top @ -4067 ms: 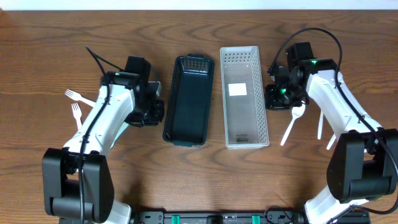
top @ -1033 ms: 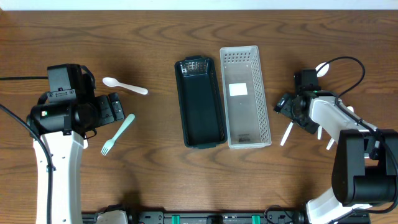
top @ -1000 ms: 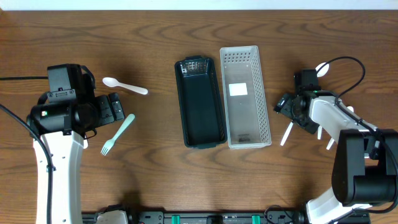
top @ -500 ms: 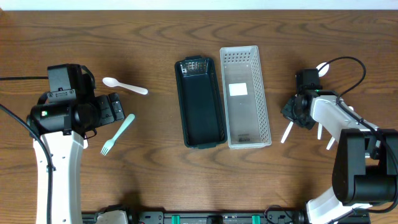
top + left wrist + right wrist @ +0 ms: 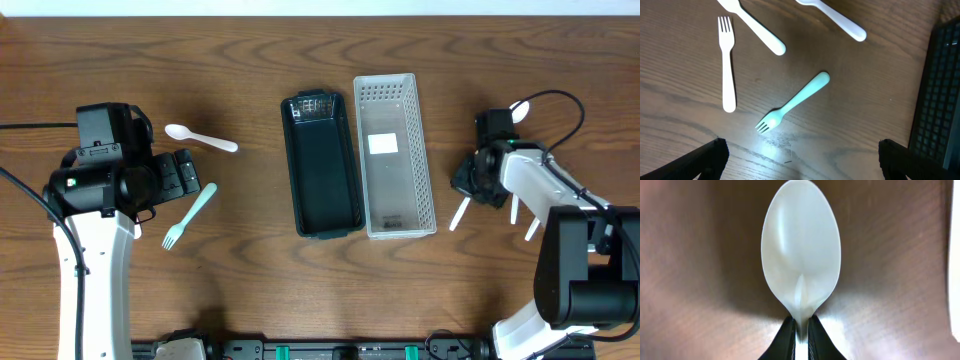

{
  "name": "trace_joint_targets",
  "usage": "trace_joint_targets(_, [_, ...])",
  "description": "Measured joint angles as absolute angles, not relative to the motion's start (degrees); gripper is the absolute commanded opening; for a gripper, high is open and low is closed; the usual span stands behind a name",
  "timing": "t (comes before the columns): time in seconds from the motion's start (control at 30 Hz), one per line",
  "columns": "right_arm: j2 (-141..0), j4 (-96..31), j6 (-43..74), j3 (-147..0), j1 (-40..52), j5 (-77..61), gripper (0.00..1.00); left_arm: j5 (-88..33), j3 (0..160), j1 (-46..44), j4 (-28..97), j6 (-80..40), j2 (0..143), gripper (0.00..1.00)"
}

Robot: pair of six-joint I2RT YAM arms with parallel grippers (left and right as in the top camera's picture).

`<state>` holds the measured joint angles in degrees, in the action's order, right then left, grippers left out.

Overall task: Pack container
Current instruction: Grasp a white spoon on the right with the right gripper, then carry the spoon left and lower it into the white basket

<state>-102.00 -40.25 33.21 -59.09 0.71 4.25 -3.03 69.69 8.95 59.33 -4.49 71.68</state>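
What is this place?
Likely a robotics test bench: a left arm and right arm at a wooden table, the right gripper pinching a white spoon, near a dark tray and white basket.

My counter (image 5: 250,290) is dark brown wood, and its long wavy grain runs from left to right. Seen from overhead, it fills nearly everything below me. A thin pale strip (image 5: 320,6) runs along its far edge; I cannot tell whether that is wall or floor. The light falls from above and leaves only soft, faint shadows on the wood. In my left wrist view a whitish glare (image 5: 772,142) sits on the surface. In my right wrist view the wood looks redder and blurred, with brighter patches low on either side.
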Motion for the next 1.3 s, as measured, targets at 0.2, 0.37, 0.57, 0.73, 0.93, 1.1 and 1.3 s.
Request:
trace_joint_targets(0.2, [-98.7,-50.9,27.2,-75.1,1.2,3.4,0.03,-3.0,69.7,9.0,59.4,-4.5,71.7,0.98])
trace_joint_targets(0.37, [-94.2,-54.8,20.6,-88.0,4.7,1.8,0.04,-3.0,69.7,9.0,59.4,-4.5,71.7,0.98])
trace_joint_targets(0.57, [-94.3,-55.9,16.4,-90.0,12.1,-1.3,0.05,-3.0,69.7,9.0,59.4,-4.5,71.7,0.98])
trace_joint_targets(0.73, [-101.6,-56.3,14.1,-89.6,17.2,-2.0,0.05,-3.0,69.7,9.0,59.4,-4.5,71.7,0.98])
trace_joint_targets(0.93, [-110.2,-55.2,13.0,-89.1,20.2,-2.6,0.09,-3.0,69.7,9.0,59.4,-4.5,71.7,0.98])
trace_joint_targets(1.1, [-114.5,-55.1,12.6,-89.0,20.4,-2.9,0.25,-3.0,69.7,9.0,59.4,-4.5,71.7,0.98])
trace_joint_targets(1.3, [-117.1,-55.1,12.3,-89.0,20.4,-3.0,0.29,-3.0,69.7,9.0,59.4,-4.5,71.7,0.98])
